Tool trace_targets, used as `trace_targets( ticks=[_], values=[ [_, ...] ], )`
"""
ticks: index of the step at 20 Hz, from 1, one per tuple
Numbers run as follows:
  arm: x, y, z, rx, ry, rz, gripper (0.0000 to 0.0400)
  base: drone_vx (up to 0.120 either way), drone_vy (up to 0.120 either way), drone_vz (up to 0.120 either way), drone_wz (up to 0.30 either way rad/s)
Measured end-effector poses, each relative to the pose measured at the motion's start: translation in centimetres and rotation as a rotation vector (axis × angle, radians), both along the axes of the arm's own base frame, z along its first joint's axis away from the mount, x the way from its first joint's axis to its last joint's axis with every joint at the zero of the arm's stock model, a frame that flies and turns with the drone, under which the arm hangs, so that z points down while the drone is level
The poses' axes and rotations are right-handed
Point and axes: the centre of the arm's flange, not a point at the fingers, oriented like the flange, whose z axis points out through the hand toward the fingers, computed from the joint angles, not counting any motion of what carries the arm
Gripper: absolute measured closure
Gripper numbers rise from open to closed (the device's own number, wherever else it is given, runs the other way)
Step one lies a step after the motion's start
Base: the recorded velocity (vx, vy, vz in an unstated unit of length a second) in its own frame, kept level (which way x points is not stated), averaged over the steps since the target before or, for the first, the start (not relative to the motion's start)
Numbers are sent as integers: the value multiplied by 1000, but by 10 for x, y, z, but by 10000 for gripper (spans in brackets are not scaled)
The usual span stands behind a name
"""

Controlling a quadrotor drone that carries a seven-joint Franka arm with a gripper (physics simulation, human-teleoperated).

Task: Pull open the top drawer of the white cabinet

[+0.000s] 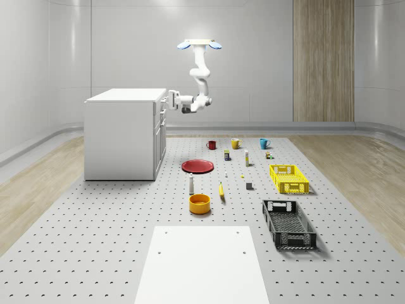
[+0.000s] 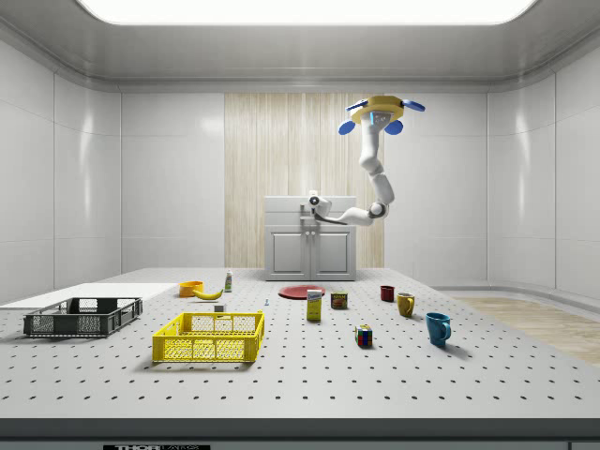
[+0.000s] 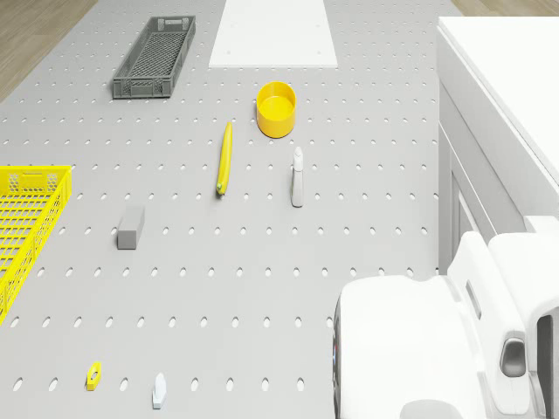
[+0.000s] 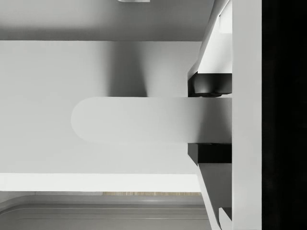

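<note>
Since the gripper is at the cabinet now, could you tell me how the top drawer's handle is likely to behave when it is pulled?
The handle looks like a rigid, smooth bar, so it probably won't flex but could slip between the pads. The gripper straddles it while the drone hovers beside the white cabinet, so the pull may tug the drone toward the cabinet.

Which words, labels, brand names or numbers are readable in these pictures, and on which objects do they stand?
No text can be read.
Yellow box: printed label, too small to read.
Small can: label too small to read.
Strip at the side view's bottom edge: marks cut off, unreadable.
White cabinet: no markings.
</note>
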Motion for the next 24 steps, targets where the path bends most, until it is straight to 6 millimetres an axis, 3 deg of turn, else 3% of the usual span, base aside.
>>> trace_targets(
  ticks=[13,14,19,24],
  values=[
    [0,-37,2,-8,-1,2,270,0,0,0,0],
    [0,-39,0,-7,-22,-5,251,0,0,0,0],
    [0,-58,0,-1,-14,-2,282,0,0,0,0],
    [0,-79,0,-1,2,0,282,0,0,0,0]
  ],
)
